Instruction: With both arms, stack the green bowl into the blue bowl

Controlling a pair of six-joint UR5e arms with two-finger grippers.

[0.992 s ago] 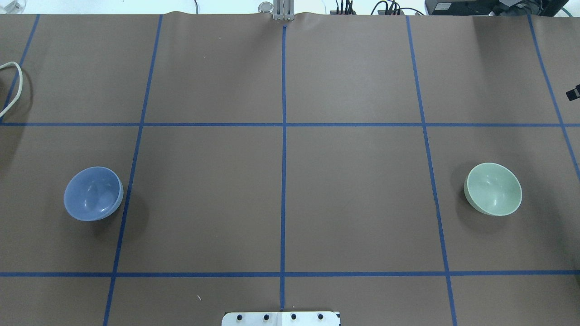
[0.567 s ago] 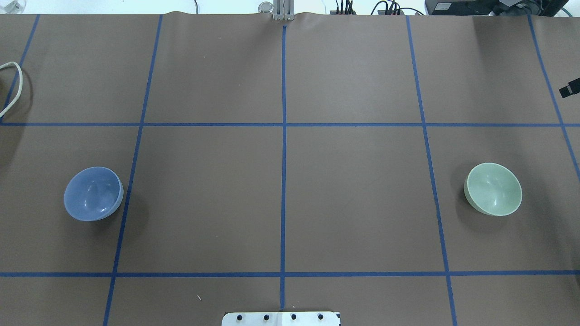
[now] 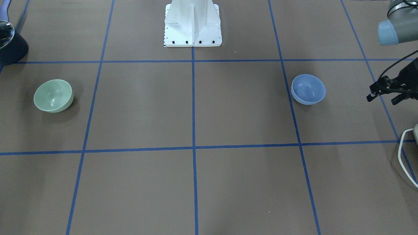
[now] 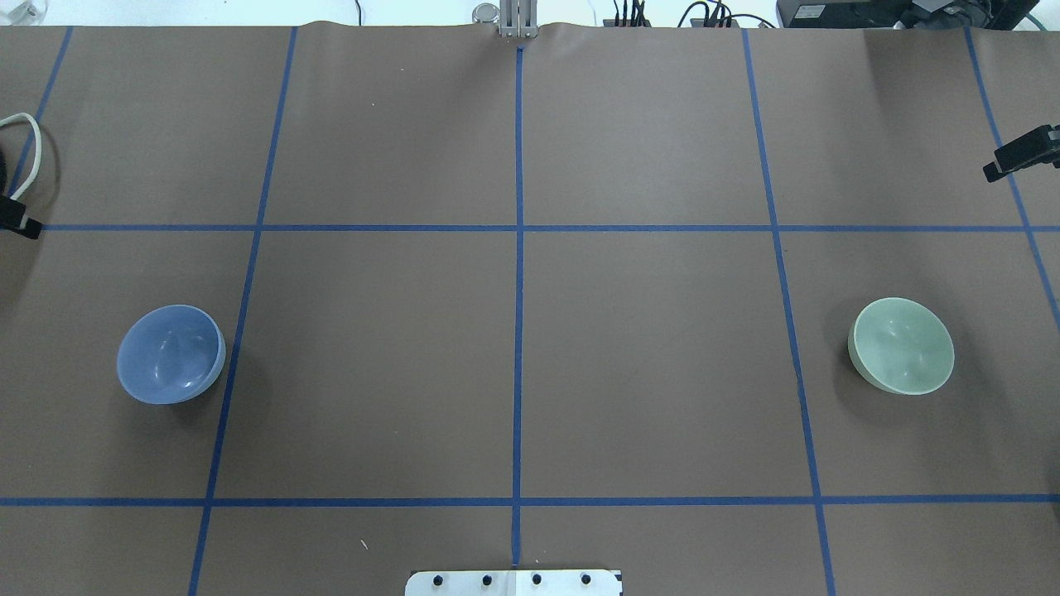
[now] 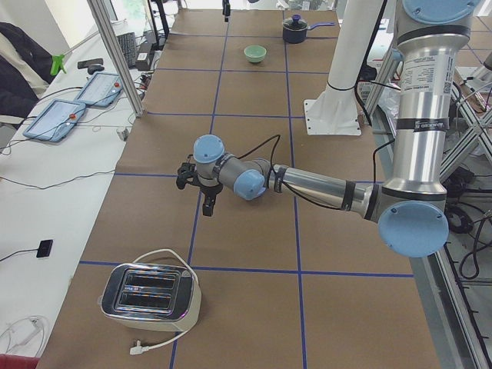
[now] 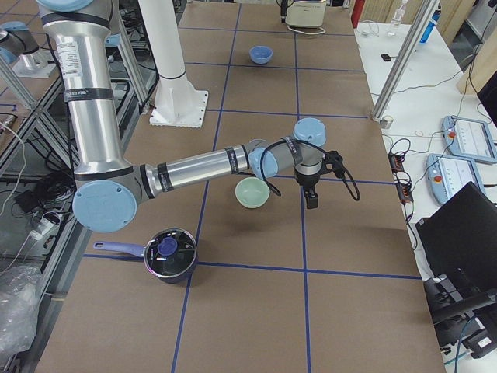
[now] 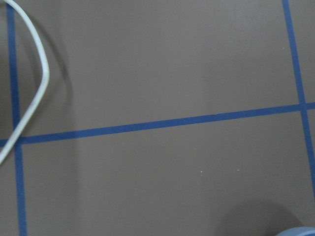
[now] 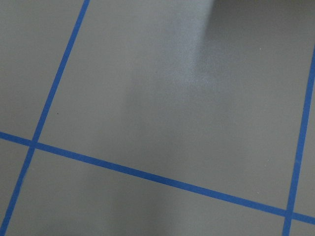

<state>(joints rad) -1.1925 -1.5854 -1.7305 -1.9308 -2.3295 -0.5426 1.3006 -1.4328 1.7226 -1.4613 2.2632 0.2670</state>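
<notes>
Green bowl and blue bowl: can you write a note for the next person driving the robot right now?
Left hand: open, empty, near the table's left edge, apart from the blue bowl.
Right hand: holds nothing; open or shut unclear; near the right edge, apart from the green bowl.
Both bowls sit upright, empty, at opposite sides.
Done: nothing yet.
Left: lift the green bowl, set it inside the blue bowl.

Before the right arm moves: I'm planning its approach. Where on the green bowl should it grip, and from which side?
Grip the green bowl by its rim, coming straight down from above and pinching the thin wall inside and out. It stands upright and open on the table. Its smooth, rounded outside has no handle, so it would likely slip out of a side squeeze.
</notes>
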